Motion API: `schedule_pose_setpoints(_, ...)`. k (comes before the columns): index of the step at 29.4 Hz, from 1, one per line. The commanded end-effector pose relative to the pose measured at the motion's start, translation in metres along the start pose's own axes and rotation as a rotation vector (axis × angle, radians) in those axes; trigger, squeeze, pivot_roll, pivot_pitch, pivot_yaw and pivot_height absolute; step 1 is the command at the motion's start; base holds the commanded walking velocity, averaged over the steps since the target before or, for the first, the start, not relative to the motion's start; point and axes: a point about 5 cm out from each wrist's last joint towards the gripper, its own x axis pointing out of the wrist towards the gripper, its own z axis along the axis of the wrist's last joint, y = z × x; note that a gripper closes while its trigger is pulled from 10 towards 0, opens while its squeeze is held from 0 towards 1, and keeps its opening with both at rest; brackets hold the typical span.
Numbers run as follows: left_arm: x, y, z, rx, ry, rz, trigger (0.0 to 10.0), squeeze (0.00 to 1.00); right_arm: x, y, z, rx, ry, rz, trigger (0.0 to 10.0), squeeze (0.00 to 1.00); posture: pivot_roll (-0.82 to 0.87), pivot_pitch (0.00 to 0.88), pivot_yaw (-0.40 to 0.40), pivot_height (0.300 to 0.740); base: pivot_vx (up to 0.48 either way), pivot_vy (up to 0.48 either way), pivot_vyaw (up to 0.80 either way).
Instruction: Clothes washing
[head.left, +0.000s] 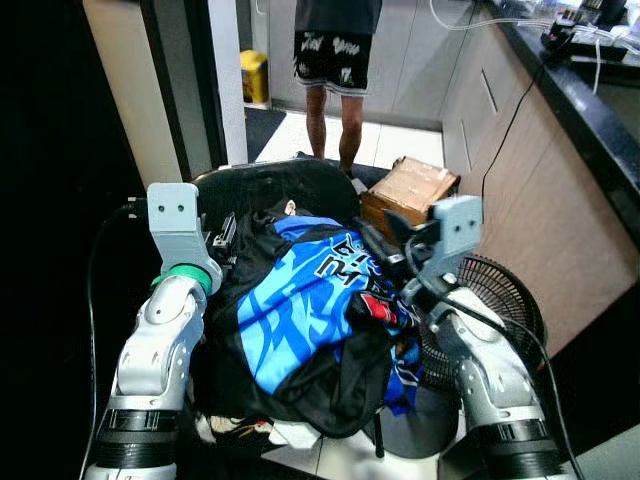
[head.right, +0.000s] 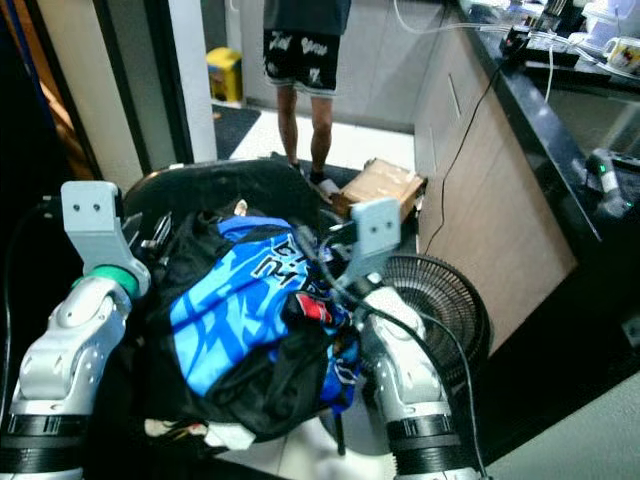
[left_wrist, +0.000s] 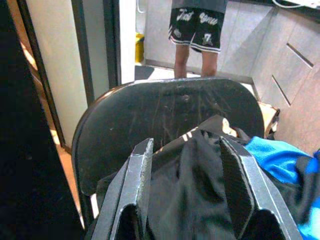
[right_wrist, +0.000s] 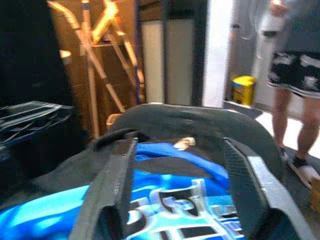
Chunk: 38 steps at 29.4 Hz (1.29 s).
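Left eye view is showing the clothes pile (head.left: 300, 320) heaped on a black chair (head.left: 270, 185) between my two hands. I am not holding it, my left hand (left_wrist: 187, 200) spread apart over black cloth, my right hand (right_wrist: 175, 195) spread over the blue jersey (head.left: 290, 310). Next, I judge, I am needing the washer; a person (head.left: 335, 60) is standing ahead.
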Motion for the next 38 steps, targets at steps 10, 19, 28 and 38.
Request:
schedule_pose_setpoints(10, -0.006, -0.012, -0.006, 0.022, 0.039, -0.126, 10.0, 0.0, -0.032, 0.01, -0.065, 0.057, 0.491, 0.12, 10.0, 1.0, 0.1, 0.014, 0.036, 0.74, 0.0, 0.0, 0.0)
schedule_pose_setpoints(19, -0.005, -0.016, -0.006, -0.003, 0.042, -0.14, 10.0, 0.0, -0.037, 0.008, -0.079, 0.048, 0.548, 0.057, 10.0, 0.0, 0.1, 0.022, 0.042, 0.74, 0.0, 0.0, 0.0)
schedule_pose_setpoints(28, -0.005, -0.007, -0.005, 0.0, 0.04, -0.095, 10.0, 0.0, -0.026, 0.003, -0.065, 0.077, 0.474, 0.008, 0.0, 0.0, 0.11, 0.025, 0.038, 0.74, 0.0, 0.0, 0.0)
schedule_pose_setpoints(38, -0.005, -0.007, -0.005, 0.013, 0.045, -0.093, 10.0, 0.0, -0.024, 0.002, -0.06, 0.096, 0.442, -0.004, 0.0, 0.0, 0.11, 0.023, 0.043, 0.74, 0.0, 0.0, 0.0)
